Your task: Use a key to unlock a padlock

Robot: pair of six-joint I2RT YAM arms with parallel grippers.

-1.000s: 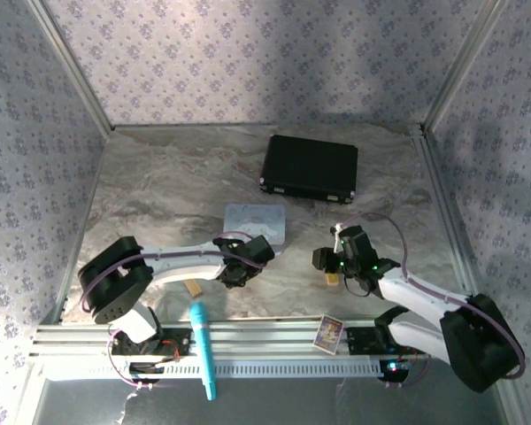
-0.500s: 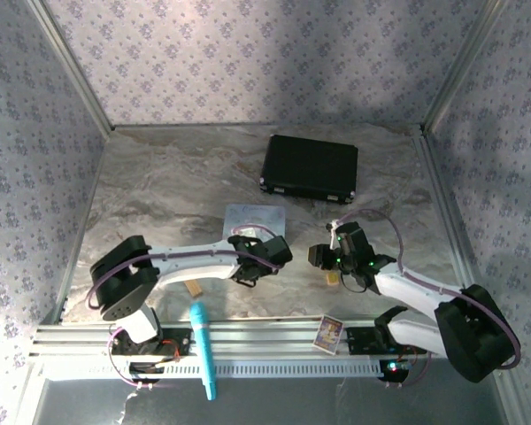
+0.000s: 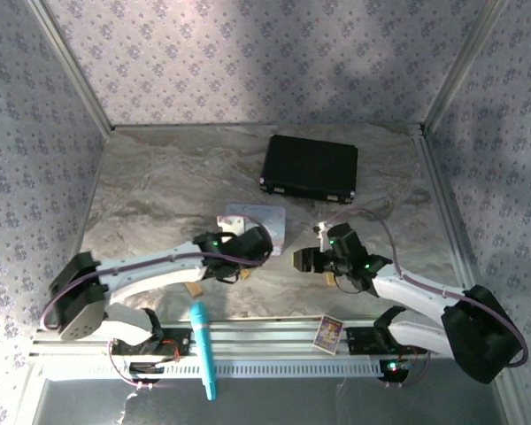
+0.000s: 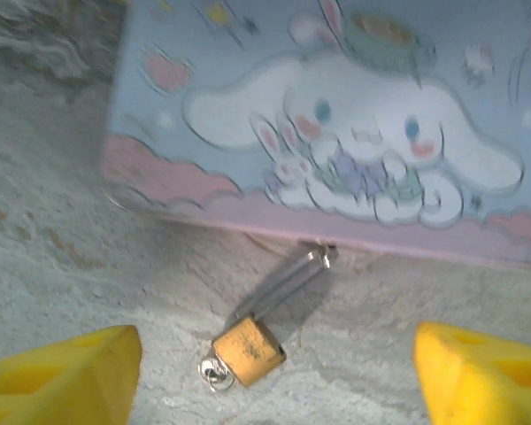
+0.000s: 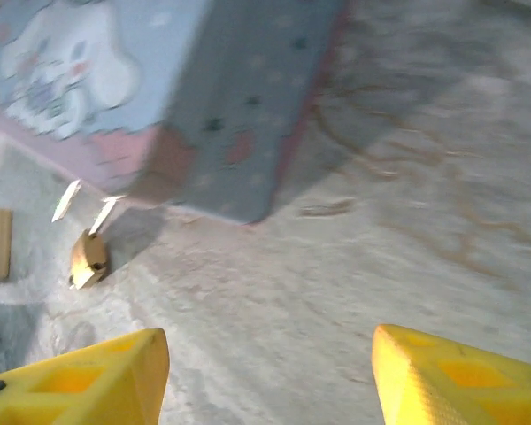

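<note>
Padlock flat on counter, just beside pastel tin; key at its base. Light, rigid, smooth brass, so it likely skids. Pinch body flanks, not thin shackle. Left end effector, right end effector — both spread, empty.

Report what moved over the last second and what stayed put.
The right gripper slid left toward the pastel tin and padlock. The left arm's shoulder swung out left; the left gripper shifted right, then back beside the tin. Both are open, holding nothing. Tin, black case and teal pen stayed put.
</note>
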